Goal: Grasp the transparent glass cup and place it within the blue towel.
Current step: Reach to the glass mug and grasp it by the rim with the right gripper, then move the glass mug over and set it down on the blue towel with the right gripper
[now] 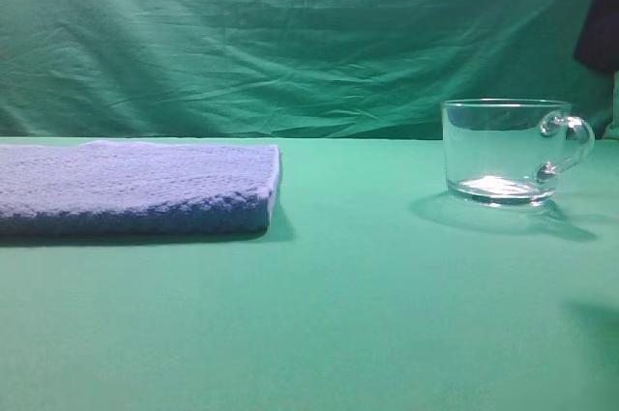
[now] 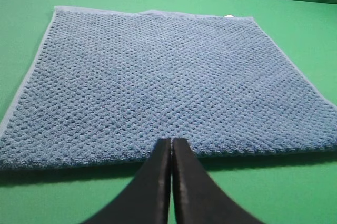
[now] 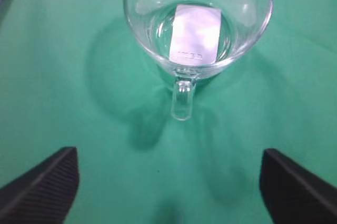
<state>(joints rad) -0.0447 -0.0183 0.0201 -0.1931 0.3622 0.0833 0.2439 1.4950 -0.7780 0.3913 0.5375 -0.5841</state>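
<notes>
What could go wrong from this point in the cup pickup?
The right gripper is open and lined up with the glass cup's small handle; a grip there may slip or tilt the cup. Clear glass hides the rim. The thick blue towel is a soft, raised landing spot.

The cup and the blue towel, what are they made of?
The cup looks like clear, smooth, shiny glass: you see the green table through it. The blue towel looks like soft, thick cloth, probably terry, with a bumpy, matte surface.
</notes>
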